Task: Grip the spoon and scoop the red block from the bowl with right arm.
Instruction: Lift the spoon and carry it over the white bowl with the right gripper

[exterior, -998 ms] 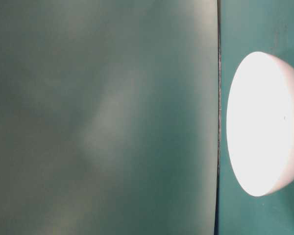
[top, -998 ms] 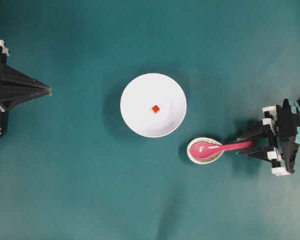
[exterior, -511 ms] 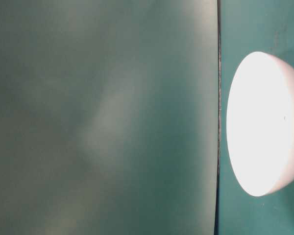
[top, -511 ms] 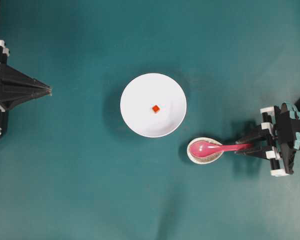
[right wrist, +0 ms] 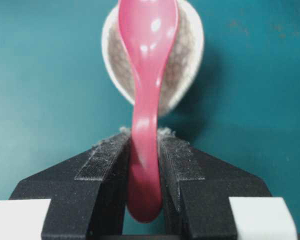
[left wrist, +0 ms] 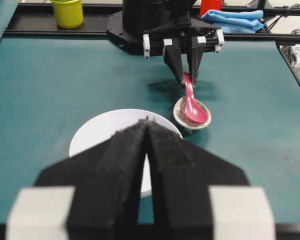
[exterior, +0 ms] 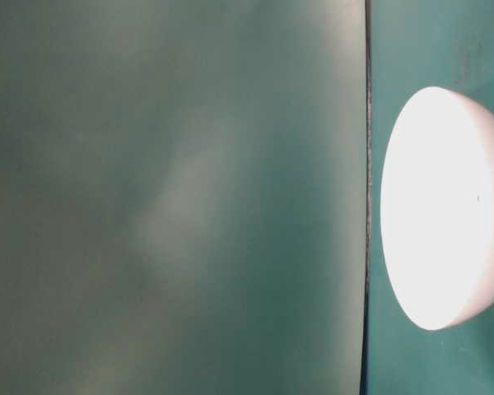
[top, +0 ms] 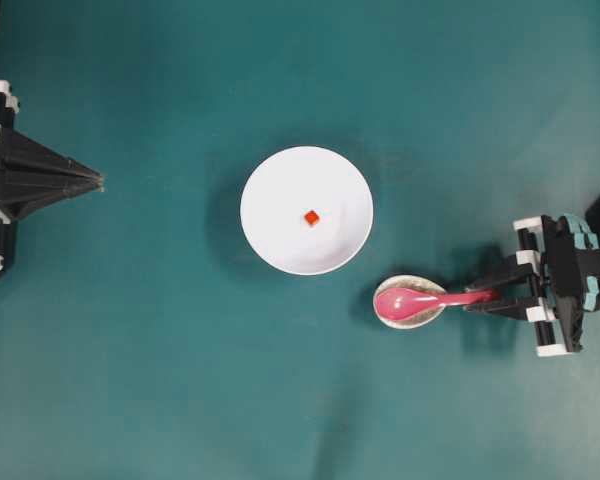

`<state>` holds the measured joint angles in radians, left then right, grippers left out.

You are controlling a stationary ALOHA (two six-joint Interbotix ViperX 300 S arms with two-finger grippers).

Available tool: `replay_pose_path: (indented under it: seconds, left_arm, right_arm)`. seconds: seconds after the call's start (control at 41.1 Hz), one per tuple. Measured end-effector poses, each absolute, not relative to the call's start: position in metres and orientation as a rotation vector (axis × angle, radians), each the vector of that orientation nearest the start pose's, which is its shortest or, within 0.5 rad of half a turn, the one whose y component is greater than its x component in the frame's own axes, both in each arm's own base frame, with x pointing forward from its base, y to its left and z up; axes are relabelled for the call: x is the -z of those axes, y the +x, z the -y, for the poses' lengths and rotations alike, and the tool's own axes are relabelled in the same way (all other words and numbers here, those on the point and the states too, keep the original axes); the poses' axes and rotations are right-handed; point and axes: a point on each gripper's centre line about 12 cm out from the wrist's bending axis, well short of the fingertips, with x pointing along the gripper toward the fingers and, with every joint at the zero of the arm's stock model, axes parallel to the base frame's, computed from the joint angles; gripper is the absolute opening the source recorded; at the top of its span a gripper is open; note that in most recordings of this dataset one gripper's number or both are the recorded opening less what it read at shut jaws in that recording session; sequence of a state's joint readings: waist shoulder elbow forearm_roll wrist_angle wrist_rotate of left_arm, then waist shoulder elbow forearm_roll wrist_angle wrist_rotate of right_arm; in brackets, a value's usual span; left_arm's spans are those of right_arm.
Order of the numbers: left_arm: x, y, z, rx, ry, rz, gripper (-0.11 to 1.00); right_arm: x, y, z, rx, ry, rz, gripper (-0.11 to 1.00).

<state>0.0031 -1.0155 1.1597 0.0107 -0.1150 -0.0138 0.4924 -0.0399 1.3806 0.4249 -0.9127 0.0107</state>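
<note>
The pink spoon lies with its scoop in a small speckled dish, its handle pointing right. My right gripper is shut on the handle's end. In the right wrist view both pads press the handle of the spoon. The white bowl sits at the table's middle with the tiny red block inside it. The left gripper rests at the far left, shut and empty, its tips pointing at the bowl.
The speckled dish stands just right of and below the bowl. At the table's far side in the left wrist view are a yellow cup and a blue cloth. The table-level view shows only the bowl's side.
The right gripper's fingers have narrowed from wide apart to pressing on the spoon's handle. The left arm, bowl and red block have not moved.
</note>
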Motion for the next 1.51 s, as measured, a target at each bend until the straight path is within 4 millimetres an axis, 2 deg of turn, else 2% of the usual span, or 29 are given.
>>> replay_pose_path:
  seconds: [0.219, 0.438, 0.56, 0.73, 0.852, 0.998, 1.29, 1.509]
  left_arm:
    - [-0.29, 0.191, 0.0, -0.002, -0.003, -0.029, 0.0]
    - [-0.289, 0.191, 0.0, -0.002, -0.009, -0.031, 0.0]
    - [-0.289, 0.191, 0.0, -0.002, -0.008, -0.031, 0.0]
    - [-0.289, 0.191, 0.0, -0.002, -0.006, -0.034, 0.0]
    - [-0.289, 0.191, 0.0, -0.002, -0.009, -0.041, 0.0]
    - [-0.288, 0.19, 0.0, -0.002, -0.009, -0.048, 0.0]
    - [-0.293, 0.188, 0.0, -0.002, -0.011, -0.031, 0.0]
    - [-0.295, 0.186, 0.0, -0.002, -0.011, -0.023, 0.0]
  right_arm:
    - [-0.117, 0.225, -0.064, -0.069, 0.144, -0.368, 0.24]
    - [-0.17, 0.25, -0.053, -0.058, 0.16, -0.36, 0.24]
    - [-0.208, 0.266, -0.04, -0.052, 0.217, -0.429, 0.24]
    - [-0.256, 0.285, -0.012, -0.02, 0.33, -0.605, 0.24]
    - [-0.281, 0.301, 0.011, 0.033, 0.46, -0.738, 0.24]
    - [-0.287, 0.326, 0.035, 0.104, 0.602, -0.903, 0.24]
    - [-0.262, 0.376, 0.044, 0.175, 0.714, -1.211, 0.24]
    - [-0.25, 0.384, 0.046, 0.183, 0.728, -1.304, 0.24]
